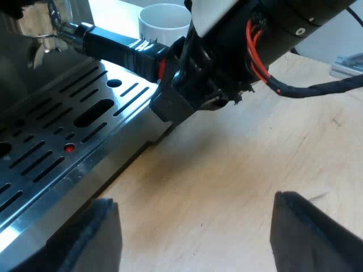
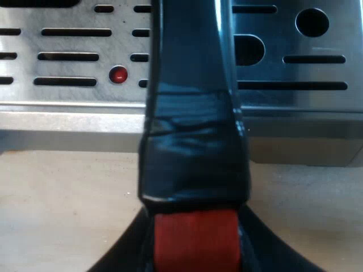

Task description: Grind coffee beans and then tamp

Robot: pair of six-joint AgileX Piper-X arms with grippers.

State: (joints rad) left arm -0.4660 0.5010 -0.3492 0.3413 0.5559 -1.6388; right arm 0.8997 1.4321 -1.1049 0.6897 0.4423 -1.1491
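Observation:
The metal holder [image 1: 45, 35] sits up under the espresso machine's front, above the slotted drip tray [image 1: 51, 136]. Its dark handle [image 1: 116, 48] reaches out toward the wooden table and ends in red [image 1: 161, 68]. My right gripper [image 2: 195, 246] is shut on the holder's handle [image 2: 193, 113] at the red end [image 2: 195, 241], one finger on each side. From the left wrist view the right gripper [image 1: 184, 85] shows at that same red end. My left gripper [image 1: 195, 238] hangs open over bare wood beside the drip tray, with nothing between its fingers [image 1: 91, 238].
A white mug [image 1: 164, 22] stands on the table beyond the handle. The drip tray [image 2: 295, 85] has a small red button [image 2: 118, 74] among its slots. Light wooden tabletop [image 1: 227, 170] spreads out from the tray's edge.

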